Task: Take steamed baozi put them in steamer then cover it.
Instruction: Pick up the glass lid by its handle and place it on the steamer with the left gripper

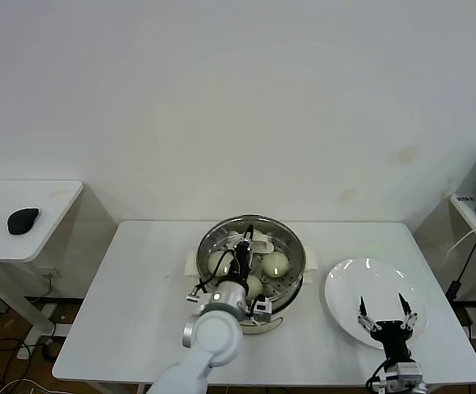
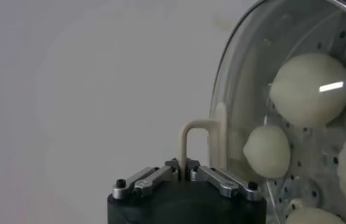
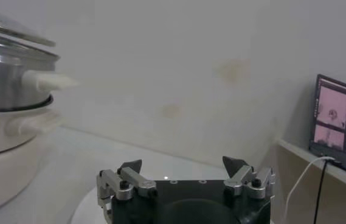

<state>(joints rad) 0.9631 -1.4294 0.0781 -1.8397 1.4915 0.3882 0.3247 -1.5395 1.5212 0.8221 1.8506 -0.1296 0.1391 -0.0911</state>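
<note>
The steamer (image 1: 291,275) stands mid-table, shiny steel on a cream-white base; it also shows in the right wrist view (image 3: 5,79). The glass cover (image 1: 283,234) is held up over it. My left gripper (image 1: 244,245) is shut on the cover's cream-white handle (image 2: 188,137). Through the glass (image 2: 245,73) I see several baozi (image 2: 309,88) on the perforated tray; three show in the head view (image 1: 276,263). My right gripper (image 1: 383,305) is open and empty above the white plate (image 1: 349,283), right of the steamer.
A low side table with a black mouse (image 1: 22,220) stands at the far left. A shelf with a monitor (image 3: 340,122) and a white cable (image 1: 468,246) is at the far right. The wall is behind.
</note>
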